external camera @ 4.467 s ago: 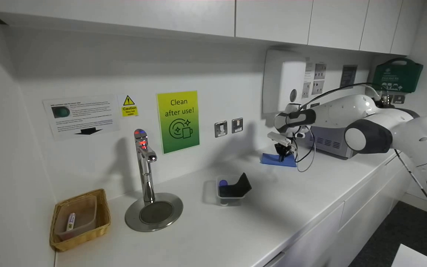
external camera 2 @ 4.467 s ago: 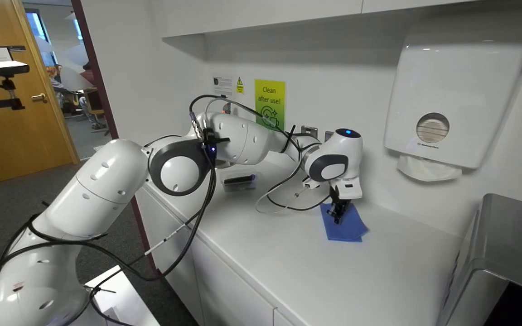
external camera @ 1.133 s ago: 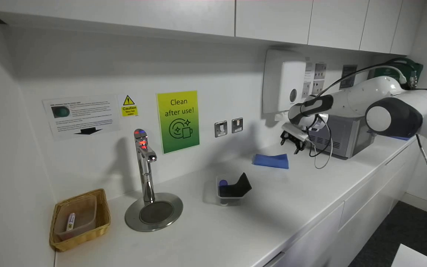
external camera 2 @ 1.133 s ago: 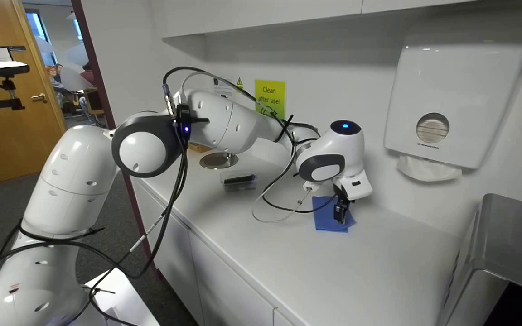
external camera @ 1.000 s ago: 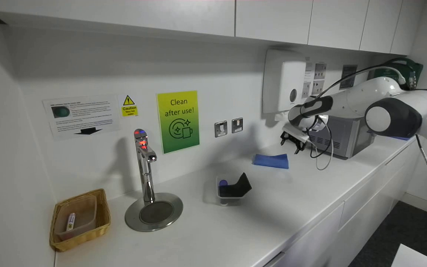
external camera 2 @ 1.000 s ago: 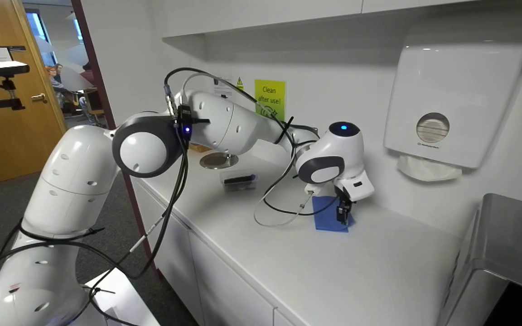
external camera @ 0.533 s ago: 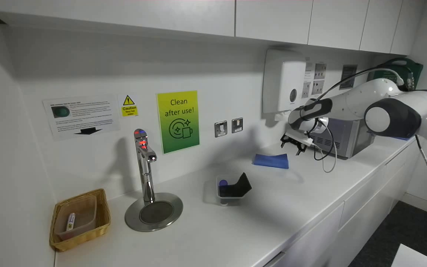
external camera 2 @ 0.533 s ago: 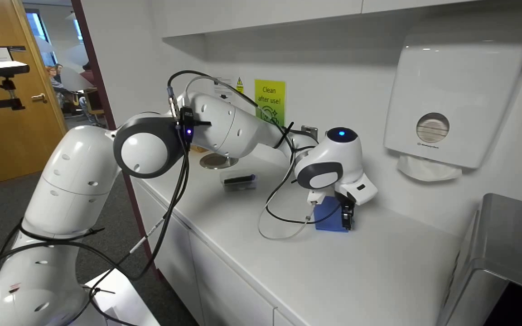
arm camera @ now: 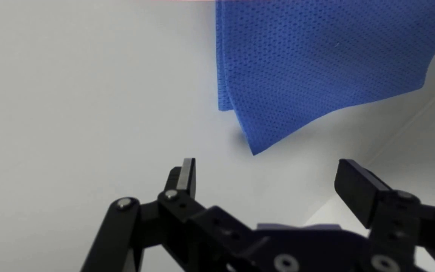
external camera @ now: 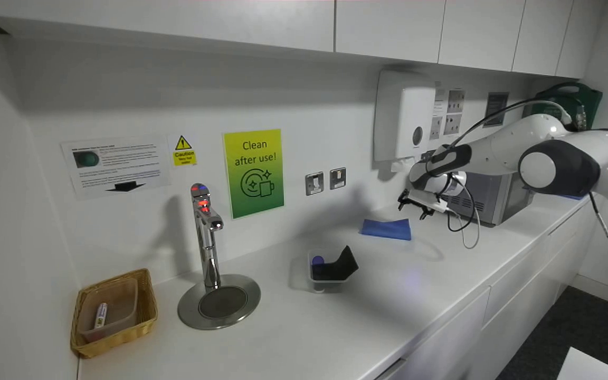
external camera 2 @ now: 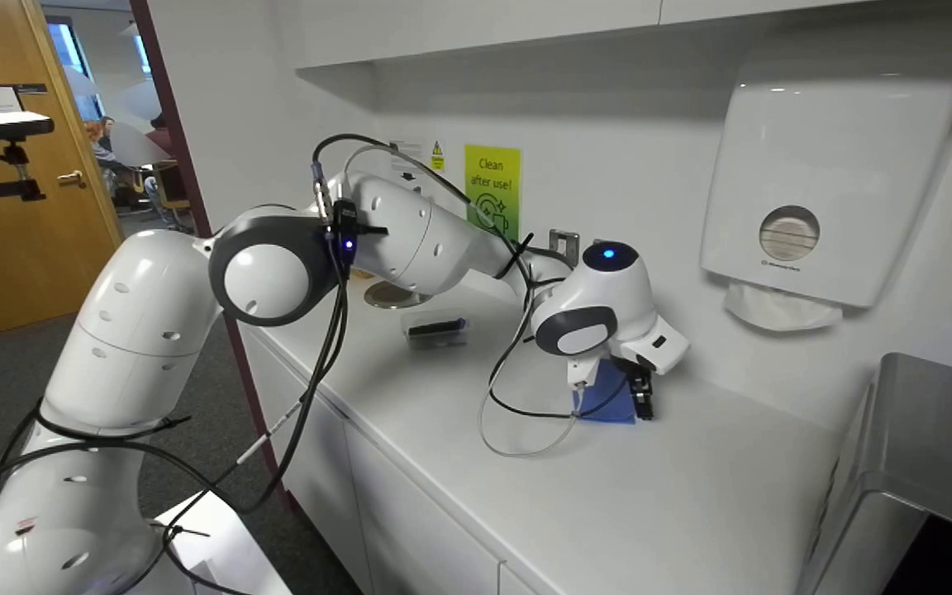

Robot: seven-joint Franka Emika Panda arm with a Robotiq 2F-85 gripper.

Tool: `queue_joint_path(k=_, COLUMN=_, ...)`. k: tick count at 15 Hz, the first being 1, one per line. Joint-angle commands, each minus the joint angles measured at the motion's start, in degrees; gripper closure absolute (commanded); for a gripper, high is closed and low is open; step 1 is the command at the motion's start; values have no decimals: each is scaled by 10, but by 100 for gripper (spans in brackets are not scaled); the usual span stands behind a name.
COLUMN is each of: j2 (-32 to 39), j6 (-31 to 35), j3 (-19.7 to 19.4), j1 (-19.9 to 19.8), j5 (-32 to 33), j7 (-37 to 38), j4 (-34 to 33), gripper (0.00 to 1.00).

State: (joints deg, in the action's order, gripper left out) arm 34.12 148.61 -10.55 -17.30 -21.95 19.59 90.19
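Blue cloth (external camera: 386, 229) on a white counter (external camera: 293, 332) beneath wall cabinets (external camera: 388, 26), gripper (arm camera: 266, 172) nearby, jaws wide apart and empty

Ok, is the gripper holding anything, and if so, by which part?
Nothing is held: the gripper is open with nothing between its jaws, and the cloth lies apart from it, its nearest corner just ahead.

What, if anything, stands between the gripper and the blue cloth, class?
Nothing visible does. In the wrist view, only the counter shows between the open gripper and the nearest corner of the blue cloth. In an exterior view, the loose cables hang on the gripper's other side, away from the cloth.
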Motion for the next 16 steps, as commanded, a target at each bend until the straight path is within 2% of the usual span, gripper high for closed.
queue_joint_path(k=1, j2=-5, j6=58, j3=35, j1=-22, j5=-24, j7=-58, j4=24, gripper=0)
queue_joint_path(k=4, j2=4, j6=84, j3=62, j1=-37, j5=-46, j7=-82, j4=25, gripper=0)
queue_joint_path(k=9, j2=21, j6=88, j3=98, j1=-62, j5=-80, j7=-107, j4=15, gripper=0)
queue_joint_path(k=10, j2=21, j6=89, j3=102, j1=-66, j5=-87, j7=-111, j4=15, gripper=25)
queue_joint_path(k=11, j2=22, j6=87, j3=106, j1=-69, j5=-91, j7=-116, j4=15, gripper=26)
queue_joint_path(k=16, j2=18, j6=84, j3=116, j1=-81, j5=-110, j7=-127, j4=21, gripper=63)
